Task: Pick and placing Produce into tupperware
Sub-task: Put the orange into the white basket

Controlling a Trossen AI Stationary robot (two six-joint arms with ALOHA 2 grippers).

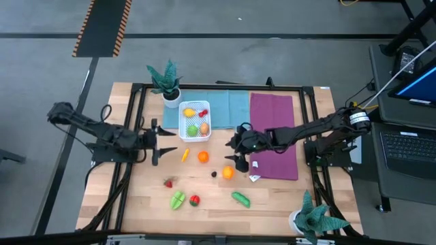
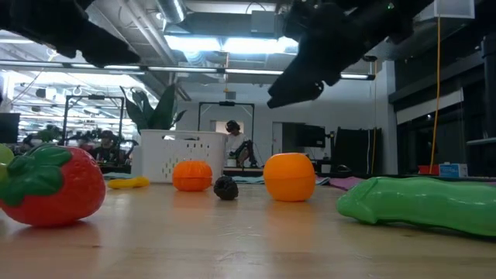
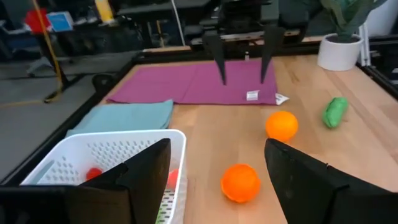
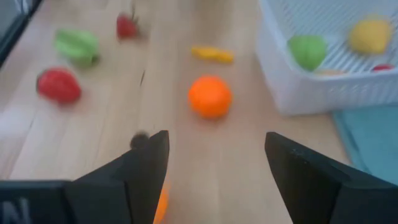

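Right claw lined up over the oranges, tupperware partly filled

Right claw point(image 1: 238, 162) hangs jaws apart above an orange point(image 1: 227, 173), likely its next pick; left claw point(image 1: 156, 141), also apart, waits just beside the tupperware point(image 1: 195, 120).

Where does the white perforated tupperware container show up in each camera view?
High view: white perforated tupperware container, upper centre, by the teal cloth.
Low view: left of centre, far back.
Left wrist view: bottom left.
Right wrist view: upper right.
Shared landmark: round orange fruit beside it.
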